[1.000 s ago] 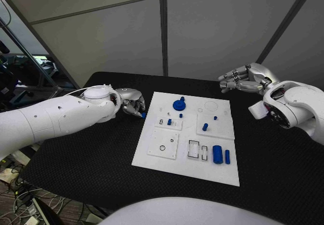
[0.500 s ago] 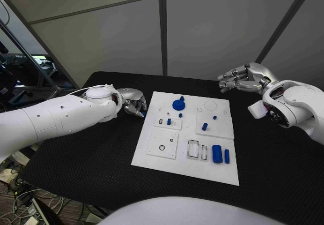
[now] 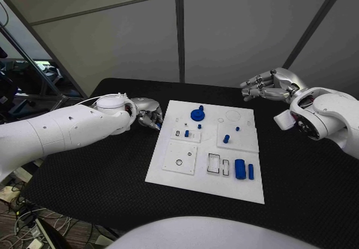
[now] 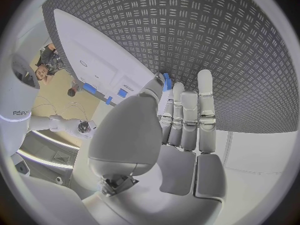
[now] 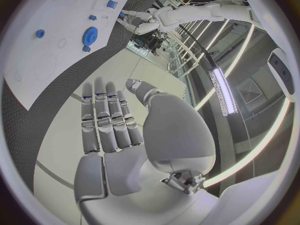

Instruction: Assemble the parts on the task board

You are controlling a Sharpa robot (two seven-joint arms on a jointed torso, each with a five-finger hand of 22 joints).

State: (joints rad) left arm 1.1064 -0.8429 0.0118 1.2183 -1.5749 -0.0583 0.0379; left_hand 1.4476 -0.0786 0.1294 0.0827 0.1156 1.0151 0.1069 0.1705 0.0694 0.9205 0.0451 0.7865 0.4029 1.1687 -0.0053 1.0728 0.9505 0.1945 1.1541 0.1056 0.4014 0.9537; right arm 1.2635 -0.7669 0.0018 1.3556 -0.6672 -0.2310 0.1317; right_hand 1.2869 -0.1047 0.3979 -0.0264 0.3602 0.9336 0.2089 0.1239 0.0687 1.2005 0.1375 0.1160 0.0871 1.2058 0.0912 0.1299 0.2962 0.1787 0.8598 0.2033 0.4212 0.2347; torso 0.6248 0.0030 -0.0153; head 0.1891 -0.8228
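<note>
A: Parts lay spread over the task board, which sat flat in the middle of the black worktop. A blue gear stood toward the far end, small blue pegs stood upright in the raised white blocks, and 2 blue cylinders lay side by side near the front right corner. My guess was that they lay loose like that so each could be picked in turn.

B: And the left robot hand?

A: It hung just beside the board's left edge, fingers curled in. The left wrist view showed a small blue piece pinched at the tips of its fingers, so I judged it was carrying 1 part toward a slot.

B: The right robot hand?

A: It was raised beyond the board's far right corner, well apart from it. In the right wrist view its fingers lay straight and close together with nothing in them, probably kept clear of the work.

B: What couldn't you make out?

A: The left robot hand's own curled fingers were in the way in the head view, so the pinched piece barely showed there. Its shape was too small to tell, and so was which recess it belonged in. The black-outlined slots by the cylinders looked unfilled, but I couldn't be sure.
</note>
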